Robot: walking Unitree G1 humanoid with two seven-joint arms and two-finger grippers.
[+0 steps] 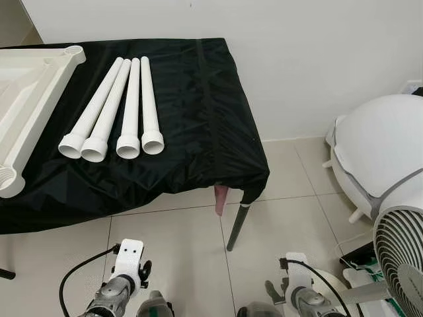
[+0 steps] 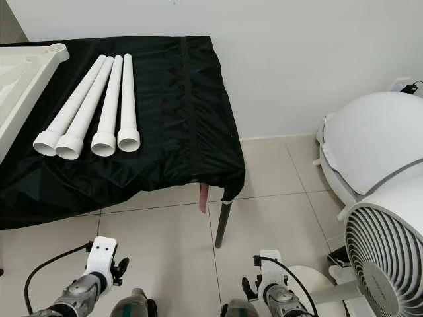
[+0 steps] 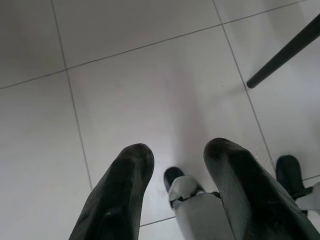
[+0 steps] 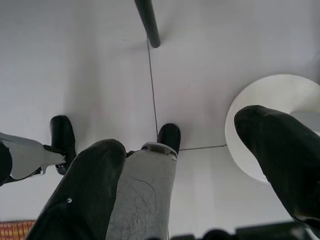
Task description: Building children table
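Note:
Several white tube legs (image 1: 125,109) lie side by side on the black-covered table (image 1: 205,132), wide ends toward me. The cream children's table top (image 1: 26,92) lies upside down at the table's left end, with a round leg socket (image 1: 74,51) at its far corner. Both my arms hang low in front of the table, well short of the parts. My left gripper (image 3: 177,150) points down at the floor tiles, open and holding nothing. My right gripper (image 4: 182,135) also points at the floor, its fingers wide apart and holding nothing.
A black table leg (image 1: 238,228) stands at the near right corner, with a pink scrap (image 1: 221,198) hanging beside it. A white fan (image 1: 403,261) and a white domed appliance (image 1: 383,145) crowd the right side. The fan's round base (image 4: 270,115) sits by my right foot.

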